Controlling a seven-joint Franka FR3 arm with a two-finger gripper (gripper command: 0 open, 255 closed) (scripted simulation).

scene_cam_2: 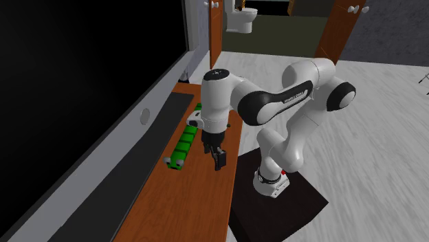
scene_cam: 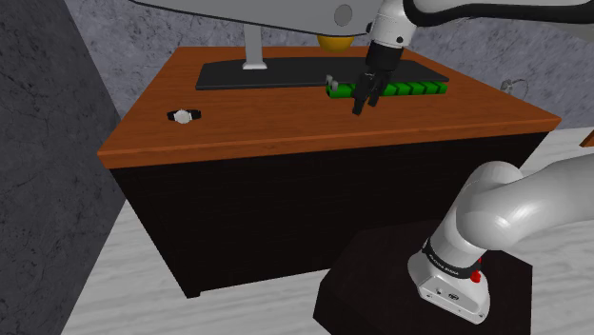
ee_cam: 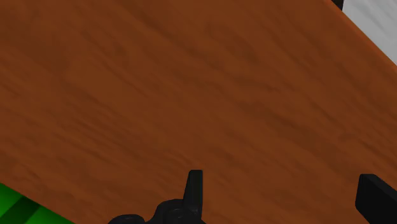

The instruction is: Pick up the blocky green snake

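Note:
The blocky green snake (scene_cam: 398, 90) lies stretched out on the brown wooden desk (scene_cam: 286, 124), just in front of the monitor's dark base (scene_cam: 276, 73). My black gripper (scene_cam: 367, 103) hangs just above the desk at the snake's near side, close to its grey head end. In the second exterior view the gripper (scene_cam_2: 218, 159) is beside the snake (scene_cam_2: 184, 143), toward the desk's outer edge. The wrist view shows my fingers (ee_cam: 194, 188) apart over bare wood, open with nothing between them, and a green piece of the snake (ee_cam: 16, 207) off to one side.
A large monitor (scene_cam: 238, 14) stands at the back of the desk, with a yellow object (scene_cam: 333, 42) behind it. A small watch-like object (scene_cam: 184, 115) lies toward the shoulder view's left. The desk edge (ee_cam: 362, 32) and pale floor are close by.

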